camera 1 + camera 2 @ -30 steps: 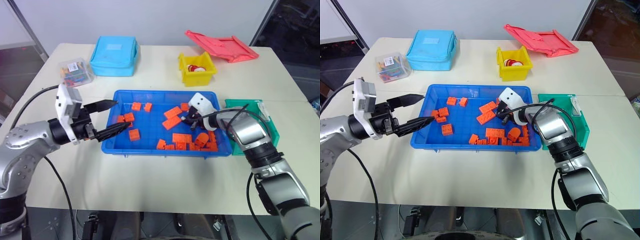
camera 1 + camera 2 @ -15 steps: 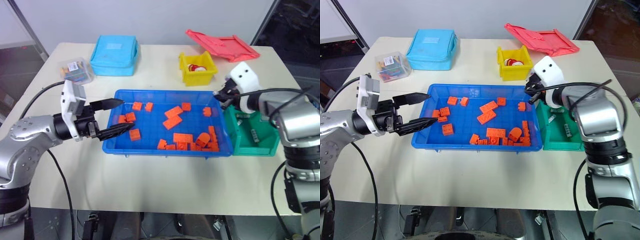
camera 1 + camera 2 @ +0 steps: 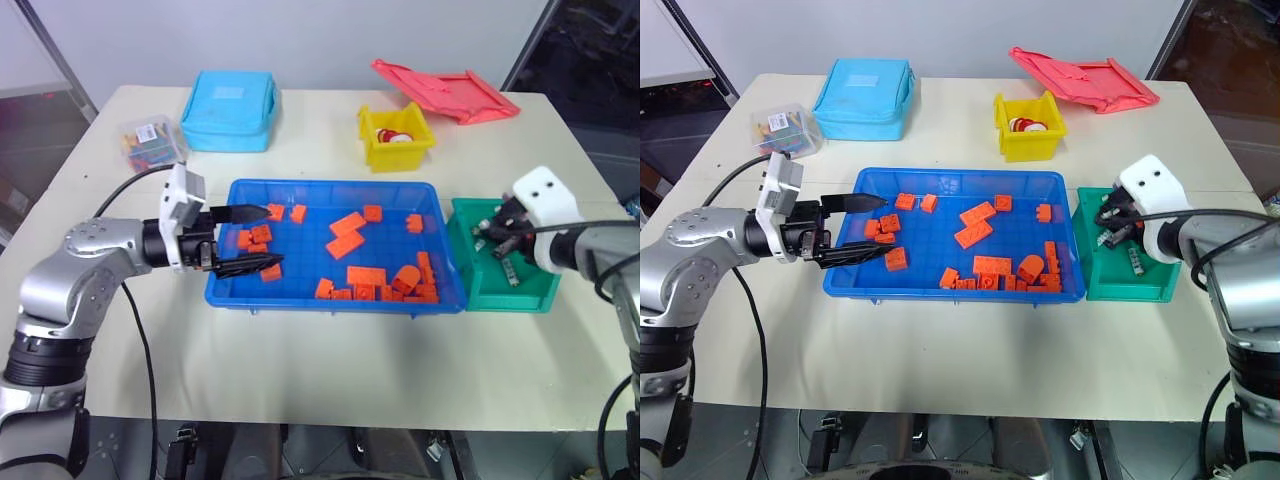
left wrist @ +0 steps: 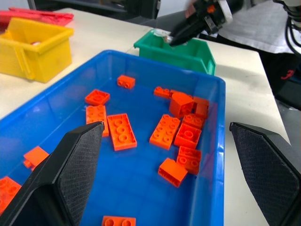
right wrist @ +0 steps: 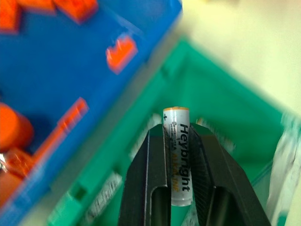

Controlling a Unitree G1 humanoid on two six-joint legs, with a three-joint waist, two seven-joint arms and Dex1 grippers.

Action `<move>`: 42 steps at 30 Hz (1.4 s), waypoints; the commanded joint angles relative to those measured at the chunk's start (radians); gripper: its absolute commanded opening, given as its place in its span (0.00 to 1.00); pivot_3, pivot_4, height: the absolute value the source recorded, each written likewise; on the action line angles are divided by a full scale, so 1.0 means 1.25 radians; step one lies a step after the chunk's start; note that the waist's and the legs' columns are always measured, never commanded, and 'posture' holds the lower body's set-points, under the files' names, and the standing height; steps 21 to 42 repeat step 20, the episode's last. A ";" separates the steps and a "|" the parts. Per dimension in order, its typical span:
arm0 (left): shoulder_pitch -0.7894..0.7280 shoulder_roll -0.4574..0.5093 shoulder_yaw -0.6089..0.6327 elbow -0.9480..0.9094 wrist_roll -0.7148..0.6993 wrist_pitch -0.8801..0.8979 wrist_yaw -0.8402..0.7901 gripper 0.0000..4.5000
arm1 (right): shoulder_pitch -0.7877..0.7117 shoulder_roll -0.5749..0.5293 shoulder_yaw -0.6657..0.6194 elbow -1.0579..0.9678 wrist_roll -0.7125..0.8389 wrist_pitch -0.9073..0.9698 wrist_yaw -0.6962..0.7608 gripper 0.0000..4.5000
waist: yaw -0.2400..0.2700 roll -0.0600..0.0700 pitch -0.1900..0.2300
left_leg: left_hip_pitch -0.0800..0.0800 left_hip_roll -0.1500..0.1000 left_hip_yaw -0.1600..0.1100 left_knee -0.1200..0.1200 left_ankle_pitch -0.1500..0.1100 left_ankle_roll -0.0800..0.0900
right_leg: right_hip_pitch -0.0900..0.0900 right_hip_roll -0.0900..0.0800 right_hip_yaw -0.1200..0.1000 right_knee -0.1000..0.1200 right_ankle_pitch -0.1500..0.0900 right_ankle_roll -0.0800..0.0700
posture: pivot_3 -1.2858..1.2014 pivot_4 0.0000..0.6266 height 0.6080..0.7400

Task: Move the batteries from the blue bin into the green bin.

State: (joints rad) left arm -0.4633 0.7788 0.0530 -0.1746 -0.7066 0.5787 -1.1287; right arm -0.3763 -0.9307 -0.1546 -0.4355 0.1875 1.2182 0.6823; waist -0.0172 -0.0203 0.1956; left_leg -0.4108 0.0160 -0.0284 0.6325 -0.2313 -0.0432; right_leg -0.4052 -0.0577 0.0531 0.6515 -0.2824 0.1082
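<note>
battery (image 5: 178, 155) sat clamped between my right gripper (image 5: 179, 141) fingers, long axis running along the fingers, label up, tip poking past the fingertips. right gripper hung over the green bin (image 3: 545, 290), pointing down into it, so the drop was straight below; no sideways travel looked needed, just letting go. a few more batteries lay on the green bin's floor under the fingers, blurred in the right wrist view, count unclear. i could not pick out any battery among what lay in the blue bin (image 3: 330, 298); only orange bricks (image 3: 345, 222) showed there, scattered mostly toward the edge next to the green bin and along the edge nearest me. judged this one as possibly the last, not sure.

left gripper (image 3: 858, 228) had its fingers spread wide, holding nothing, hovering over the blue bin's end farthest from the green bin, pointing across the tray toward my right side. right arm was clearly the nearer one to the green bin; left was well apart from it.

surface: pale table (image 3: 330, 370), flat. blue bin in the middle, green bin touching or just beside its right-hand short edge. toward the table's far edge: yellow bin (image 3: 395, 138), pink lid (image 3: 445, 92) near the far right corner, light-blue pouch (image 3: 232, 110), small clear box (image 3: 150, 143) near the left edge. risk as i judged it: battery bouncing on the ones already in the bin, but the walls looked deep enough.
</note>
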 commanded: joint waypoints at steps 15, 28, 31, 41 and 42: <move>-0.028 -0.028 0.198 0.174 0.177 -0.182 0.276 1.00 | -0.008 0.035 -0.219 0.328 -0.053 -0.445 -0.184 0.98 | 0.002 0.000 0.000 | 0.000 0.000 0.000 0.000 0.000 0.000 | 0.000 0.000 0.000 0.000 0.000 0.000 | 0.52 0.24 1.00; 0.048 -0.036 0.272 0.177 0.188 -0.190 0.354 1.00 | 0.019 0.031 -0.268 0.416 -0.042 -0.536 -0.189 0.98 | -0.003 0.000 0.000 | 0.000 0.000 0.001 0.000 0.000 0.000 | 0.000 -0.001 0.000 0.000 0.000 0.000 | 0.52 0.24 1.00; 0.048 -0.036 0.272 0.177 0.188 -0.190 0.354 1.00 | 0.019 0.031 -0.268 0.416 -0.042 -0.536 -0.189 0.98 | -0.003 0.000 0.000 | 0.000 0.000 0.001 0.000 0.000 0.000 | 0.000 -0.001 0.000 0.000 0.000 0.000 | 0.52 0.24 1.00; 0.048 -0.036 0.272 0.177 0.188 -0.190 0.354 1.00 | 0.019 0.031 -0.268 0.416 -0.042 -0.536 -0.189 0.98 | -0.003 0.000 0.000 | 0.000 0.000 0.001 0.000 0.000 0.000 | 0.000 -0.001 0.000 0.000 0.000 0.000 | 0.52 0.24 1.00; 0.048 -0.036 0.272 0.177 0.188 -0.190 0.354 1.00 | 0.019 0.031 -0.268 0.416 -0.042 -0.536 -0.189 0.98 | -0.003 0.000 0.000 | 0.000 0.000 0.001 0.000 0.000 0.000 | 0.000 -0.001 0.000 0.000 0.000 0.000 | 0.52 0.24 1.00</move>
